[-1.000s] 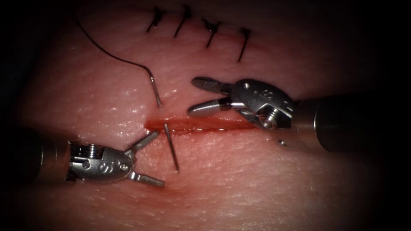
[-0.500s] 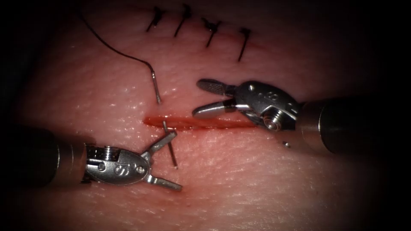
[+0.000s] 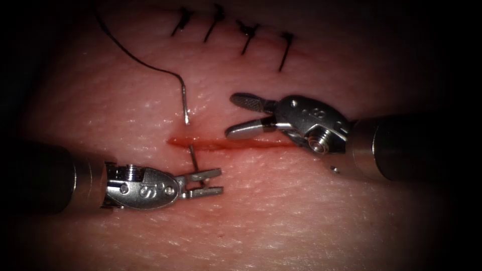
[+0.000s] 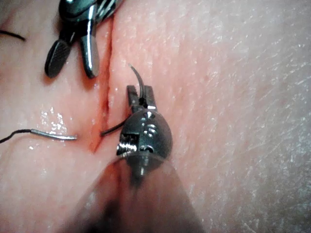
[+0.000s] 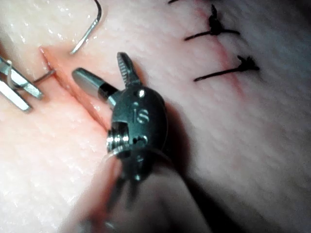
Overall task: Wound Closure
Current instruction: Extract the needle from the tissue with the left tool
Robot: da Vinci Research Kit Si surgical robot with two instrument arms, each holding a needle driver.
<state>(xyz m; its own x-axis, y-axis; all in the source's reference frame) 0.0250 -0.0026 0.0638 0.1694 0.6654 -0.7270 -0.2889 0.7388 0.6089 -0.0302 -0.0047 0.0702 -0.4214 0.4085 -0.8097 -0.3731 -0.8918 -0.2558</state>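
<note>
The curved needle (image 3: pixel 186 106) is in the tissue (image 3: pixel 301 221) near the left end of the cut (image 3: pixel 241 144). Its tail stands above the cut with dark thread (image 3: pixel 135 60) trailing up and left, and its front part (image 3: pixel 193 155) comes out below the cut. My left tool (image 3: pixel 220 182) is shut on that front part near the tip. In the left wrist view the left tool's jaws (image 4: pixel 141 94) clamp the needle (image 4: pixel 137 77), and the point sticks out past them. My right tool (image 3: pixel 231 115) hovers open above the cut to the right of the needle, holding nothing. The right tool (image 5: pixel 99 65) shows spread jaws.
Several dark finished stitches (image 3: pixel 246 37) close a separate wound above the open cut, and the right wrist view has these stitches (image 5: pixel 218 31) too. Red fluid lines the open cut. The right tool's shaft (image 3: pixel 401 145) comes in over the cut's right end.
My left tool moved right to the emerging needle and its jaws went from wide open to shut around it. The right tool shifted slightly right and stayed open.
</note>
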